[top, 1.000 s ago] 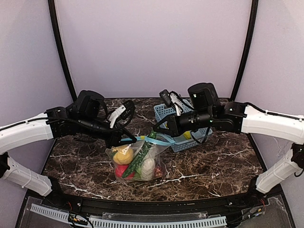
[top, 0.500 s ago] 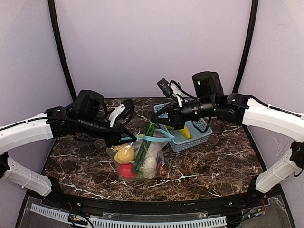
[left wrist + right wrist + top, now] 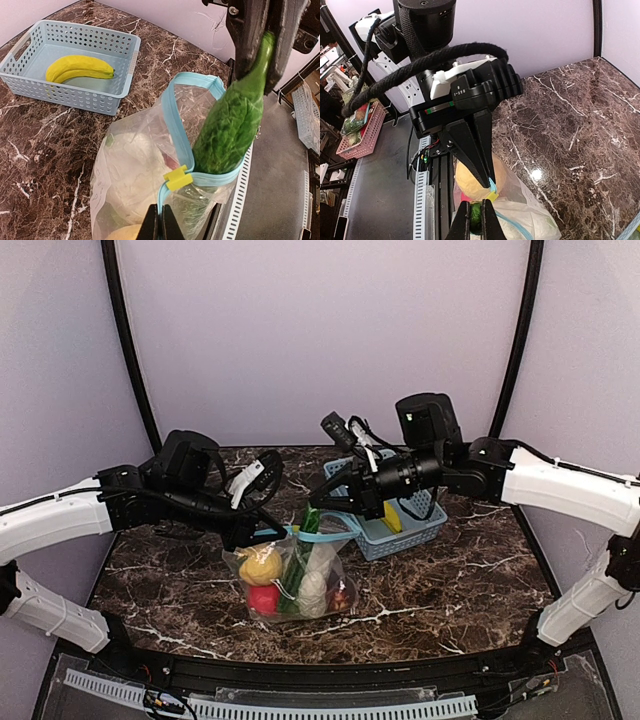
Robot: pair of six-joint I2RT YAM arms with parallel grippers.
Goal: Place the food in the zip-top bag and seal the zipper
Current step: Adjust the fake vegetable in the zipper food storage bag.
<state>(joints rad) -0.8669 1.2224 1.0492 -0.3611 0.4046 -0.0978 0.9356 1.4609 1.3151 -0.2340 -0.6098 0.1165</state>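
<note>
Marble worktop [image 3: 470,590], centre stage — left gripper [image 3: 161,216] has its jaws pinched on the zipper [image 3: 176,127] of the limp bag [image 3: 130,165], its stiffest hold I'd say; right gripper [image 3: 476,220] clamps the firm cucumber [image 3: 230,125] by its tip, half inside.

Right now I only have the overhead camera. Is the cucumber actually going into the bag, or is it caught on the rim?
Observer: The left wrist camera shows the cucumber with its lower end inside the loop of the zipper at the mouth of the bag. Its top end is clamped in the right claw.
Operator: Where is the slider?
Observer: The yellow slider sits on the zipper just above the left claw, which is pinching that strip.
Operator: What's in the basket under the right arm?
Observer: One banana lies in the basket; nothing else shows in it.
</note>
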